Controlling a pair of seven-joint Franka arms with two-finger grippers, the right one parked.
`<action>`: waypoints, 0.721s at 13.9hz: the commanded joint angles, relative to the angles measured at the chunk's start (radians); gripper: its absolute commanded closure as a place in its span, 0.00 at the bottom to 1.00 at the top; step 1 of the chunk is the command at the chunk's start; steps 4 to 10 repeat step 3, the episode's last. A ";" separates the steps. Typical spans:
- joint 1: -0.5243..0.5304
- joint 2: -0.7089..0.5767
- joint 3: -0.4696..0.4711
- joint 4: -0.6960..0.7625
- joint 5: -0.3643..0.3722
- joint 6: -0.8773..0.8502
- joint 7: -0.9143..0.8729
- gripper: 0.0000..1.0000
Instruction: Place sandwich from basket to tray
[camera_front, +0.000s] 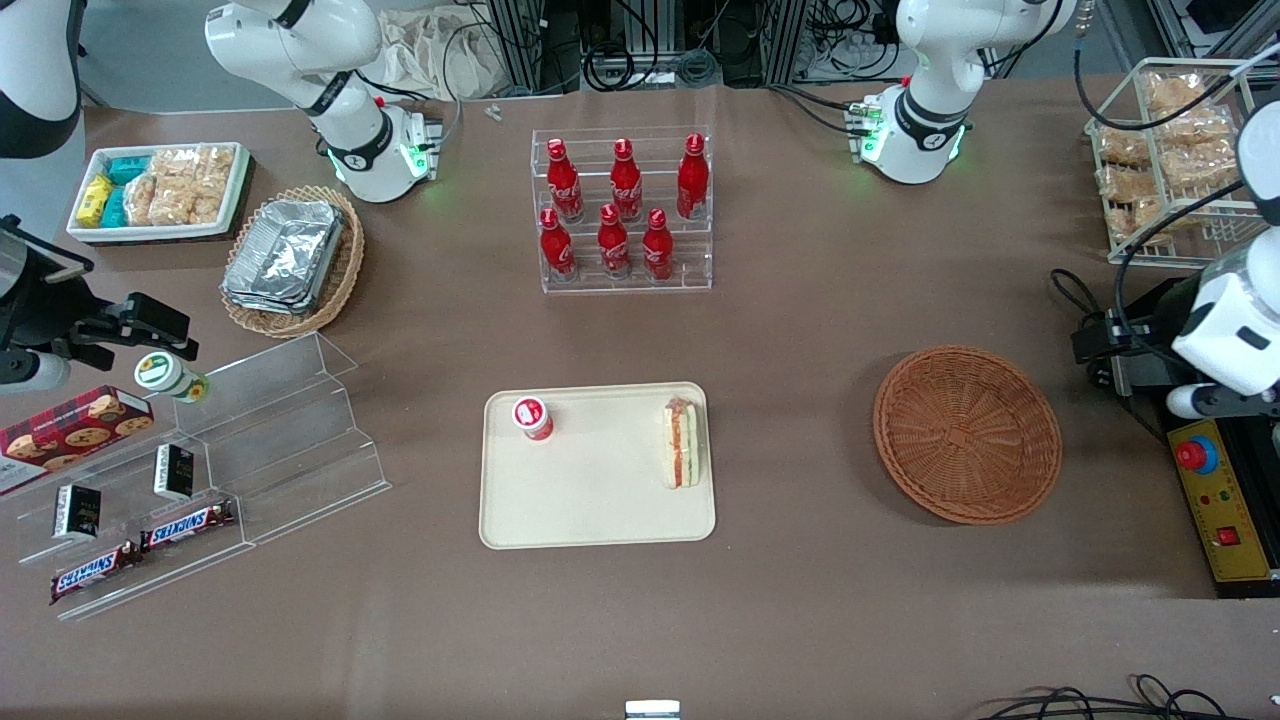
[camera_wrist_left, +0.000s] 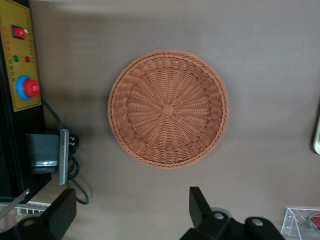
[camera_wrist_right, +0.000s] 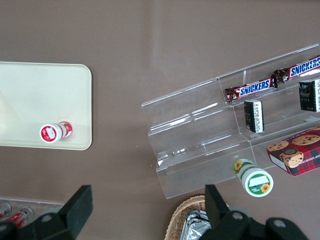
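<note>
While the sandwich lies on the tray, close to the tray edge nearest the basket, the basket itself holds nothing. The sandwich rests with its layered cut edge facing up, orange-red and pale stripes showing. A small red-and-white cup stands on the same tray, well apart from the sandwich, toward the parked arm's end. The tray sits on the brown table, nearer the front camera than the clear rack of red bottles.

Seen from the left wrist, the hand hangs above the table beside the basket, released, its two dark fingers spread wide with nothing between them. In the front view the hand's dark housing shows next to the working arm's white body, above the yellow control box, at the working arm's end of the table, just beside the basket.
</note>
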 joint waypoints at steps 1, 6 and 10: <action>-0.041 -0.006 0.043 0.021 -0.011 -0.019 -0.001 0.00; -0.037 0.008 0.043 0.037 -0.011 -0.019 0.005 0.00; -0.037 0.008 0.043 0.037 -0.011 -0.019 0.005 0.00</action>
